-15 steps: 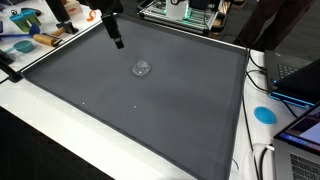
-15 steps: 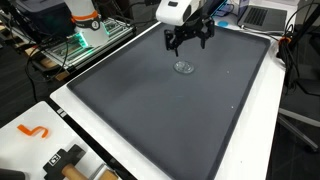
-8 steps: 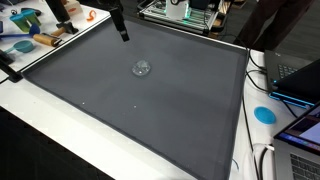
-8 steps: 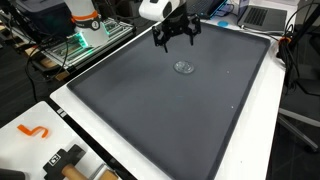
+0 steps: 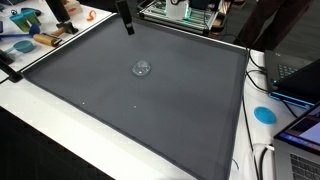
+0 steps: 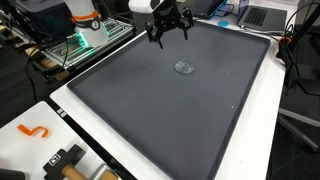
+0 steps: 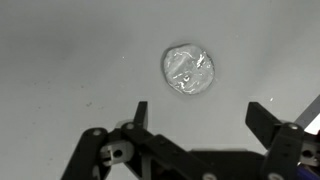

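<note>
A small clear, crinkled round object (image 5: pixel 142 68) lies on the dark grey mat (image 5: pixel 150 110); it also shows in the other exterior view (image 6: pixel 184 67) and in the wrist view (image 7: pixel 188 71). My gripper (image 6: pixel 168 32) hangs open and empty high above the mat's far edge, well away from the clear object. In the wrist view the two fingers (image 7: pixel 203 112) spread wide with nothing between them. In an exterior view only the finger end of the gripper (image 5: pixel 127 24) shows at the top.
Tools and orange parts (image 5: pixel 40 38) lie on the white table beyond the mat. A blue disc (image 5: pixel 264 113) and laptops (image 5: pixel 300 80) sit at one side. An orange hook (image 6: pixel 33 131) and a clamp (image 6: pixel 65 160) lie near a mat corner. A frame with electronics (image 6: pixel 85 40) stands beside the mat.
My gripper has risen and moved away from the clear object toward the mat's far edge, staying open. The clear object has not moved.
</note>
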